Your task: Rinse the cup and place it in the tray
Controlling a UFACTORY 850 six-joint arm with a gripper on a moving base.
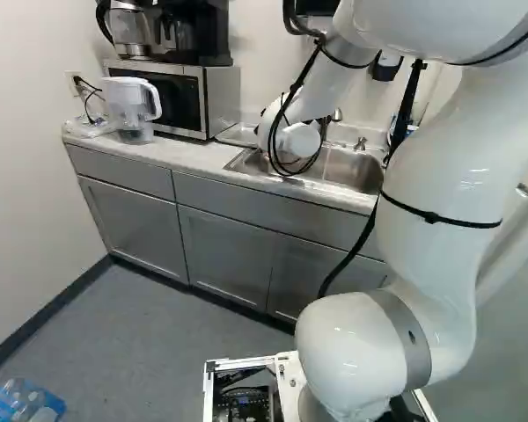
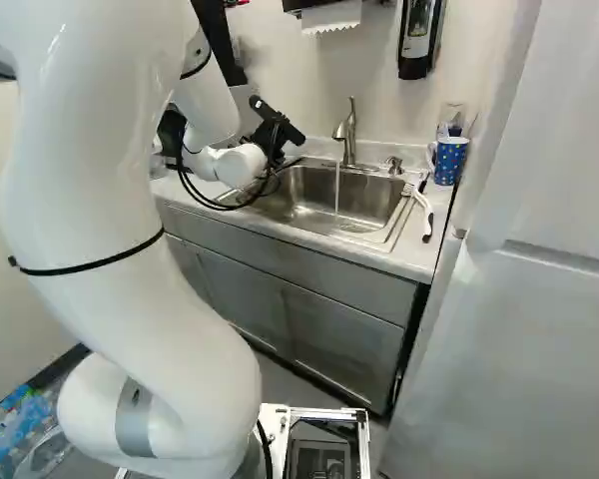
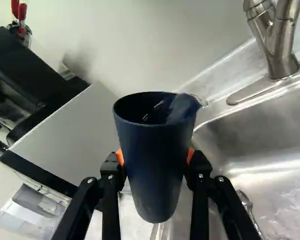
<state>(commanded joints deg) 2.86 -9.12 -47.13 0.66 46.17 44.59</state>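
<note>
In the right base view my gripper [image 2: 277, 130] is a black shape beyond the arm, left of the faucet. In the wrist view the gripper [image 3: 155, 159] is shut on the dark blue cup [image 3: 152, 150], an orange pad on either side of its wall. The cup's open mouth shows, with glints inside and a blurred patch at the rim. Beside the cup lies the steel sink [image 3: 260, 135]. Water runs from the faucet [image 2: 347, 135] into the sink in the right base view. I cannot make out a tray.
A microwave [image 1: 176, 97] and a water pitcher [image 1: 130, 105] stand on the counter [image 1: 189, 158] left of the sink. Right of the sink are a blue patterned mug [image 2: 450, 160] and a white brush [image 2: 419, 208]. A soap dispenser [image 2: 416, 35] hangs on the wall.
</note>
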